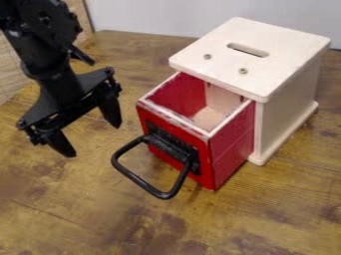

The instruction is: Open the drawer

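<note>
The red drawer [200, 125] stands pulled partway out of the cream-white cube housing [273, 75], its pale wood interior showing. Its red front panel faces lower left, and the black loop handle [147, 169] hangs down onto the table. My black gripper [88, 125] hovers left of the drawer, pointing steeply down, open, with nothing between its fingers. One finger [118, 108] is close to the drawer's left corner; the other finger [60, 141] is farther left. It touches neither handle nor drawer.
The wooden table [80, 214] stretches in front and to the left. The housing has a slot and two small screws on top. A pale wall edge runs along the back.
</note>
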{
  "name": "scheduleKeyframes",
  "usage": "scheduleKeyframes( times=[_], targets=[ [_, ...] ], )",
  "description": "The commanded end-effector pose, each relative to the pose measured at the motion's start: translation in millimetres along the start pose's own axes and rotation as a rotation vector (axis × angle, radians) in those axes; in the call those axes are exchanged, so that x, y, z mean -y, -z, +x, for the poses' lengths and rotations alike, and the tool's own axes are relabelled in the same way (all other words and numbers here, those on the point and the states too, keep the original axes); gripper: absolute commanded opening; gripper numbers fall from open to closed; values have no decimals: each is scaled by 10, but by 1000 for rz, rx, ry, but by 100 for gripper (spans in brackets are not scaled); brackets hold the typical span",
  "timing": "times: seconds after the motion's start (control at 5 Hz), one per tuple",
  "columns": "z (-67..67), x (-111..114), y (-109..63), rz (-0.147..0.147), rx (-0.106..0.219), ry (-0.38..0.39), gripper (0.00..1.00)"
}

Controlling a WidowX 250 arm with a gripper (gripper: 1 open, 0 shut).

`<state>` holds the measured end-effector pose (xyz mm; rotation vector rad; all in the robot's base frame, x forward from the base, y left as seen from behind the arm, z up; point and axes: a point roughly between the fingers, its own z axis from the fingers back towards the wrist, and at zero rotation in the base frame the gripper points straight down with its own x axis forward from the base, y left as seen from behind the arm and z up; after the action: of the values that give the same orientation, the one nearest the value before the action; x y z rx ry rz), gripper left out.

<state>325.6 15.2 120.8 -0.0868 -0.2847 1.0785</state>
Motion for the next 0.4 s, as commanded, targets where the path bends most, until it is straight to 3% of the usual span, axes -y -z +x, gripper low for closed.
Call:
scheduleKeyframes(
  times=[0.0, 0.2],
  targets=[
    [108, 105, -142, -57, 36, -8, 100],
    [90, 113, -141, -62, 39, 6, 100]
  ],
)
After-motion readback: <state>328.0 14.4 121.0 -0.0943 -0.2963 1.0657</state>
